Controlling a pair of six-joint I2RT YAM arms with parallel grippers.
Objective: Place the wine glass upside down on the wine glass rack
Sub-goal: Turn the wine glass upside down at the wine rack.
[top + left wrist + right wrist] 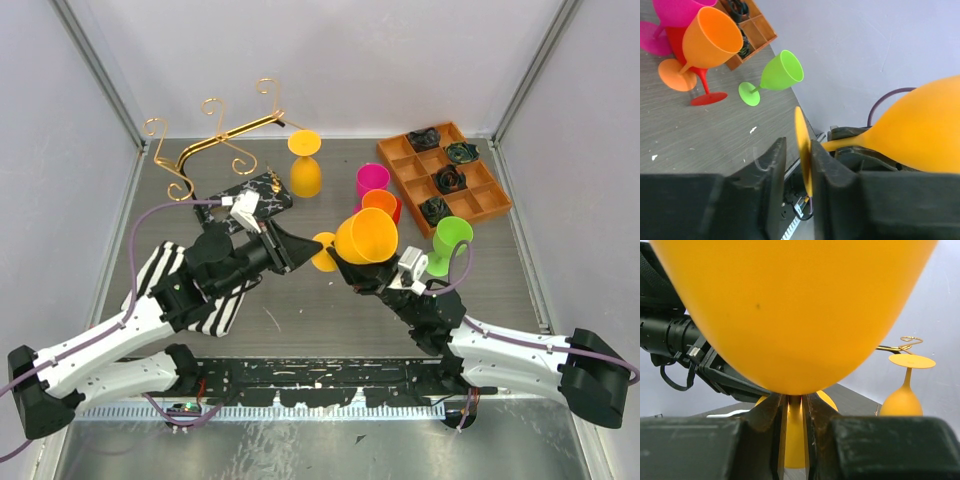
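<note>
My right gripper (350, 272) (795, 402) is shut on the stem of a yellow-orange wine glass (368, 236) (790, 305), which lies tilted on its side above the table with its foot toward the left arm. My left gripper (304, 248) (797, 146) straddles the foot disc (802, 150). One pad touches the disc and a gap shows on the other side. The gold wine glass rack (215, 140) stands at the back left on its marbled base (255, 195). Another yellow glass (305, 168) (904, 400) hangs upside down from it.
Pink (372, 180), red (707, 97), orange (710, 37) and green (450, 240) glasses stand just behind and right of the grippers. An orange compartment tray (480, 195) sits at the back right. A striped cloth (205, 300) lies under the left arm.
</note>
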